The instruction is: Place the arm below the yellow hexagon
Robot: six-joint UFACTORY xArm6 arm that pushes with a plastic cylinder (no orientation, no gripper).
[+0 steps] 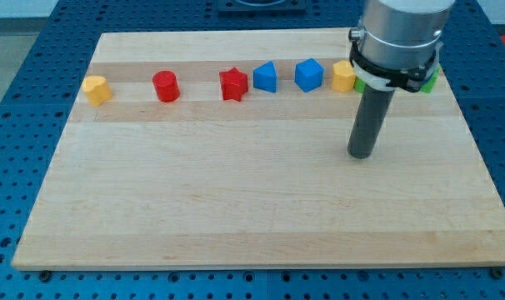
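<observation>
The yellow hexagon (342,76) sits in the block row near the view's top, right of the middle, partly covered by the arm. My tip (361,155) rests on the wooden board (236,200), below the hexagon and slightly to its right, well apart from it. The arm's body hides most of the green block next to the hexagon (361,83) and of the green block further right (432,81); only slivers show.
Further left in the same row stand a blue block (308,74), a blue triangular block (266,77), a red star (233,84), a red cylinder (166,86) and a yellow block (96,89). A blue pegboard surrounds the board.
</observation>
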